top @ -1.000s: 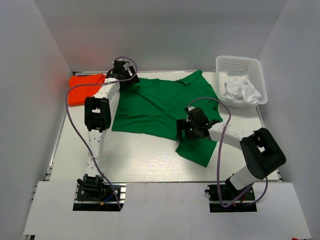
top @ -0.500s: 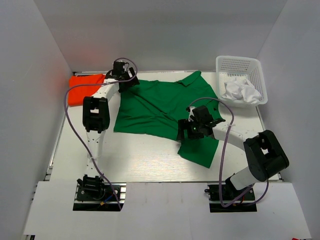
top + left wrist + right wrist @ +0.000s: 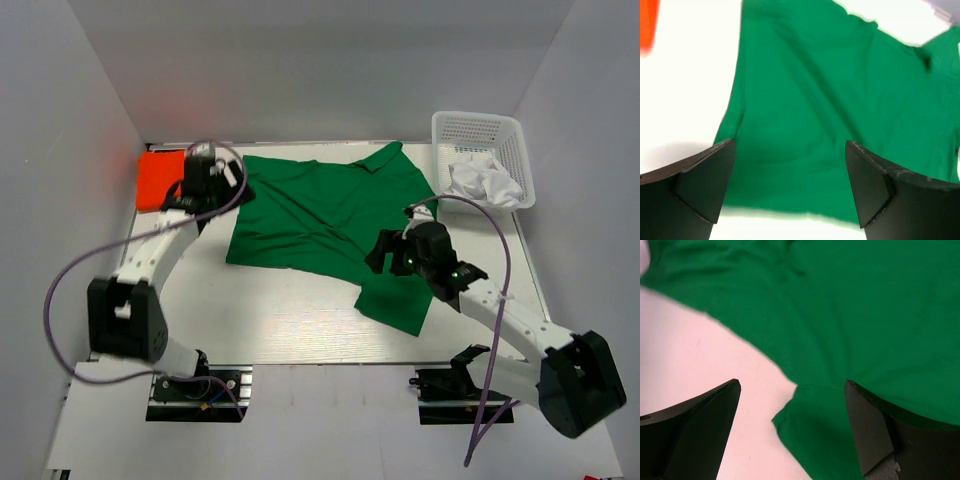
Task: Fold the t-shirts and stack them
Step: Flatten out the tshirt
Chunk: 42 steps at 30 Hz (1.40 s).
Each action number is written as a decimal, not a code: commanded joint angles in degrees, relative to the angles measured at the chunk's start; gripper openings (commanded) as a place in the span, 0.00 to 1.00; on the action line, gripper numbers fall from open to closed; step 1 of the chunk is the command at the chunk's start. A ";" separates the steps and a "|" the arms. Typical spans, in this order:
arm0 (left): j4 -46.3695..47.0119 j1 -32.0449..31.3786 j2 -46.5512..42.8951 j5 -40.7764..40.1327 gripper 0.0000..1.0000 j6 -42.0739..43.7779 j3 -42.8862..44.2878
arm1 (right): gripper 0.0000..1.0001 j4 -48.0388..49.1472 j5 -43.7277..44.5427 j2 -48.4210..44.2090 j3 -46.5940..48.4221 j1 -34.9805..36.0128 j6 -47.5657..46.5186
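The spread t-shirt (image 3: 320, 215) lies flat across the middle of the worktop (image 3: 280, 310), its collar toward the right edge and one corner reaching toward the near right. The folded t-shirt (image 3: 158, 180) sits in the far left corner, apart from the spread one. The left gripper (image 3: 212, 172) is between the two, at the spread shirt's far left edge. The right gripper (image 3: 384, 252) is above that shirt's near right part. The mesh basket (image 3: 478, 128) stands in the far right corner, just beside the shirt, with a crumpled cloth (image 3: 485, 182) inside it.
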 commanded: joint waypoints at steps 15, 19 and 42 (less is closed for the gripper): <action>3.41 0.93 -21.05 -9.30 1.00 -12.73 -36.63 | 0.90 -5.01 17.63 -4.48 -2.53 -1.04 9.87; 2.28 0.93 -16.21 -12.02 0.98 -12.73 -34.78 | 0.90 -6.24 17.55 -4.13 -3.14 -1.13 10.04; 3.17 0.93 -4.51 -9.30 0.00 -10.36 -31.53 | 0.90 -33.09 17.81 -4.48 0.90 -0.69 14.43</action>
